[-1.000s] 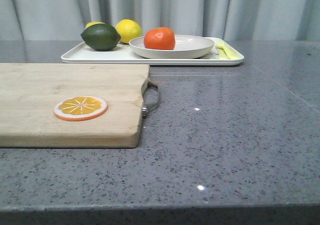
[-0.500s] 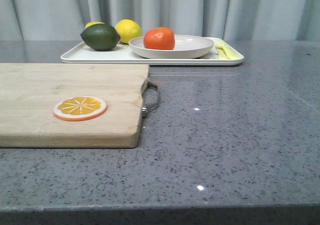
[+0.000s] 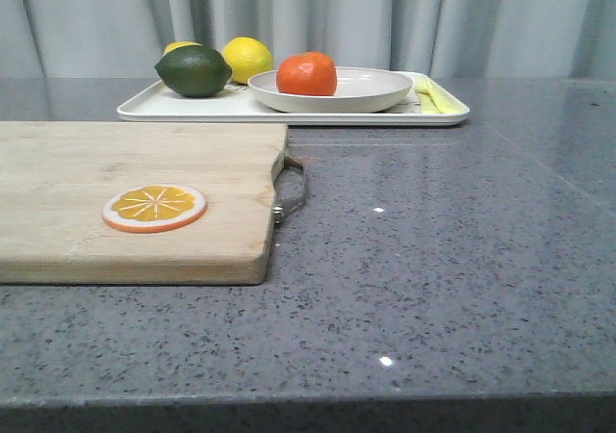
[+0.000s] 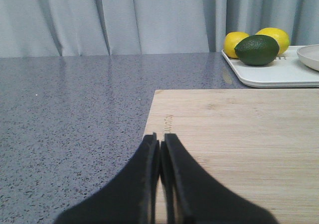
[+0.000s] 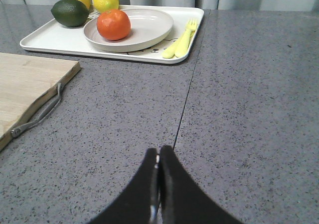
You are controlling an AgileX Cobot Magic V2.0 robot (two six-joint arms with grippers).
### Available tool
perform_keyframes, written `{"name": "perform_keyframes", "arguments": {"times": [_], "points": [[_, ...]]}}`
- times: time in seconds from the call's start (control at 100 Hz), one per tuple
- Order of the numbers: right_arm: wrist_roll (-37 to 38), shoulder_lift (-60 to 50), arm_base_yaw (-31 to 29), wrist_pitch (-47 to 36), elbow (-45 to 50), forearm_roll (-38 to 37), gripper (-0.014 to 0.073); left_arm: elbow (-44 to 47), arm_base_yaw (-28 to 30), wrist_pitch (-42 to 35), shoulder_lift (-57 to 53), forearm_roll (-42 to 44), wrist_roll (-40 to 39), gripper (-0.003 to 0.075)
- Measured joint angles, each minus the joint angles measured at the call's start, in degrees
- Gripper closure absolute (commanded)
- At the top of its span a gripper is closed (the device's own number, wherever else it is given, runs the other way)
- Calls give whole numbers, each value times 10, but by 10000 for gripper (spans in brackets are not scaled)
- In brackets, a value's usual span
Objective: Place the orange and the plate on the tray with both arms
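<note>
My left fingers (image 4: pixel 160 149) are pressed together, holding nothing, low over the near edge of the wooden cutting board (image 4: pixel 239 144). My right fingers (image 5: pixel 159 157) are also closed and empty, over bare grey counter (image 5: pixel 249 109).

The orange (image 5: pixel 113 24) sits in the plate (image 5: pixel 144 27), and the plate rests on the tray (image 5: pixel 55 42), far side of the counter, well apart from both sets of fingers. From my right fingers the tray lies ahead and toward my left; from my left fingers it is ahead and toward my right, past the board.

Counts: one orange (image 3: pixel 307 73), one plate (image 3: pixel 371 89), one tray (image 3: pixel 192 108). Two lemons, one (image 3: pixel 248 58) clear, the other (image 3: pixel 181 46) mostly hidden behind one dark green lime (image 3: pixel 194 70), all on the tray's left end. One pale yellow fork (image 5: pixel 185 35) with a second yellow utensil (image 5: pixel 172 48) beside it on the tray's right end. One cutting board with one metal handle (image 3: pixel 292 190), one orange slice (image 3: pixel 155 208) lying flat on it.
</note>
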Motion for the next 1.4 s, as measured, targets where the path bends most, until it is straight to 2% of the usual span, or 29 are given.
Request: {"name": "perform_keyframes", "arguments": {"times": [0.88,1.02,1.28,1.4], "points": [[0,0,0,-7,4,0,663,0,0,0,0,0,0,738],[0,0,-2,-71,38,0,663,0,0,0,0,0,0,739],[0,-33,-39,-270,123,-37,663,0,0,0,0,0,0,739],[1,-52,-66,-316,151,-52,663,0,0,0,0,0,0,739]]}}
